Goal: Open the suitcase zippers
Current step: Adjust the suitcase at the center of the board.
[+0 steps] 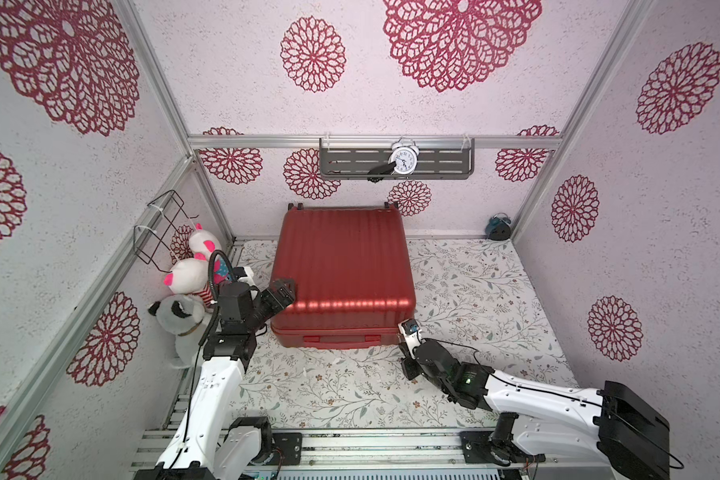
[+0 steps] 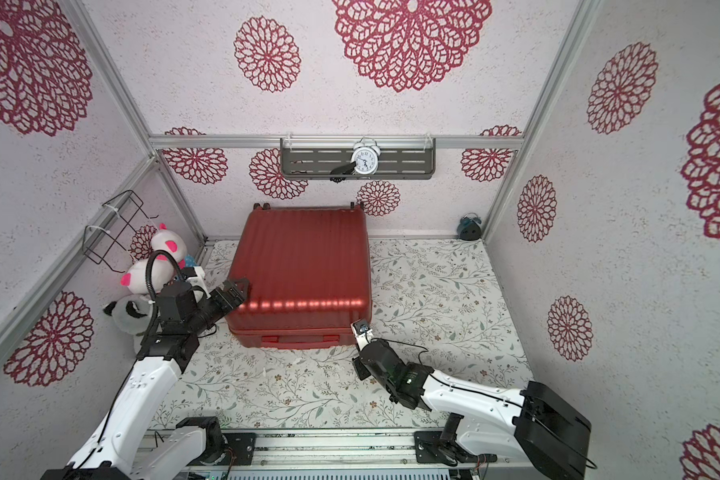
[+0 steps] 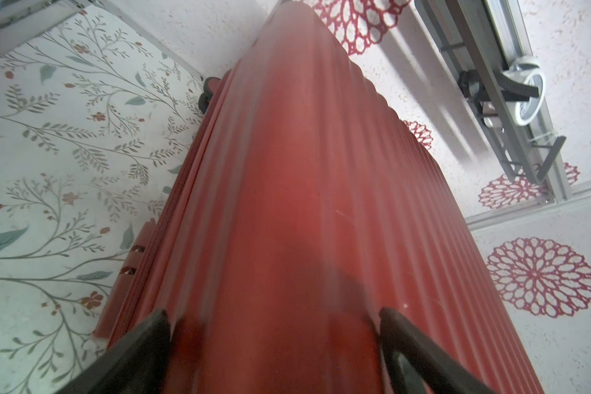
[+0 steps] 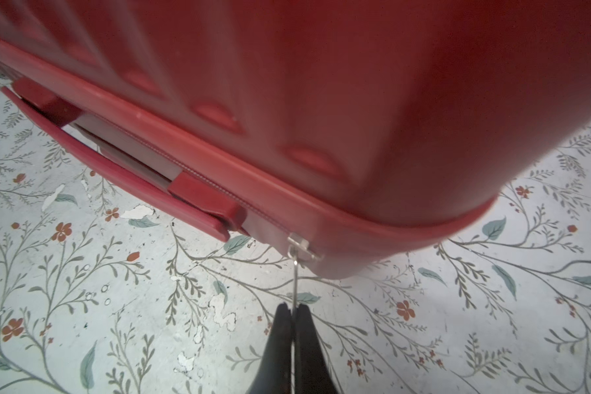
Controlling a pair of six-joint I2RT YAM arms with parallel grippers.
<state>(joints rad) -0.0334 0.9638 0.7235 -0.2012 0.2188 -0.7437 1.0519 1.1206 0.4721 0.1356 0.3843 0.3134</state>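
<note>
The red ribbed suitcase (image 1: 341,266) (image 2: 304,266) lies flat at the back of the floral mat, handle side toward me. Over its near left corner my left gripper (image 1: 282,287) (image 2: 237,286) (image 3: 273,314) stands open, fingers spread wide above the ribbed shell (image 3: 304,170) with nothing between them. The dark red zipper track (image 3: 174,204) (image 4: 219,191) runs along the middle seam. At the near right corner my right gripper (image 1: 404,343) (image 2: 356,343) (image 4: 292,307) is shut on the thin metal pull tab (image 4: 296,279) of the silver zipper slider (image 4: 299,244).
Plush toys (image 1: 188,278) and a black wire basket (image 1: 163,224) crowd the left wall beside my left arm. A grey shelf (image 1: 350,162) with a white clock (image 1: 404,160) hangs on the back wall. A small blue clock (image 1: 499,226) sits in the back right corner.
</note>
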